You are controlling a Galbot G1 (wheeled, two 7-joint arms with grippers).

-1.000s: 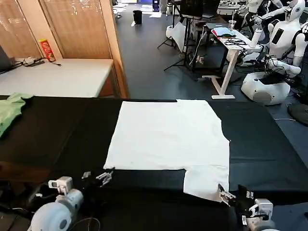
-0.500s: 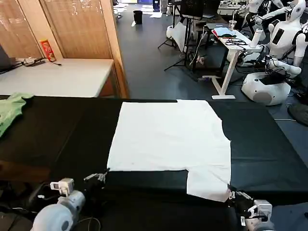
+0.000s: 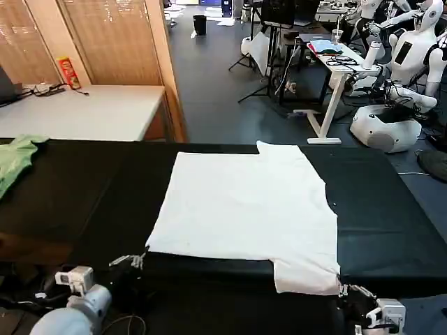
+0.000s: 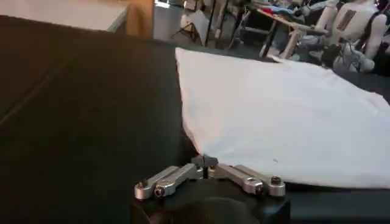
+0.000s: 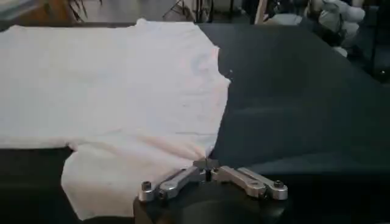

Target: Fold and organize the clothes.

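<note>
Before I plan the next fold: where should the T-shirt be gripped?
At its two near corners, approached from the table's near edge. The T-shirt lies flat, so only edges offer purchase. The left gripper and right gripper sit shut on those corners.

Over the last second I've drawn both arms back toward the near edge of the surface (image 3: pixel 84 202). My left gripper (image 3: pixel 133 260) has slid left and nearer, pulling the T-shirt's (image 3: pixel 244 202) near-left corner with it. My right gripper (image 3: pixel 347 289) has moved higher and farther right, dragging the sleeve corner along. The shirt's near hem now lies closer to the edge and slants.
</note>
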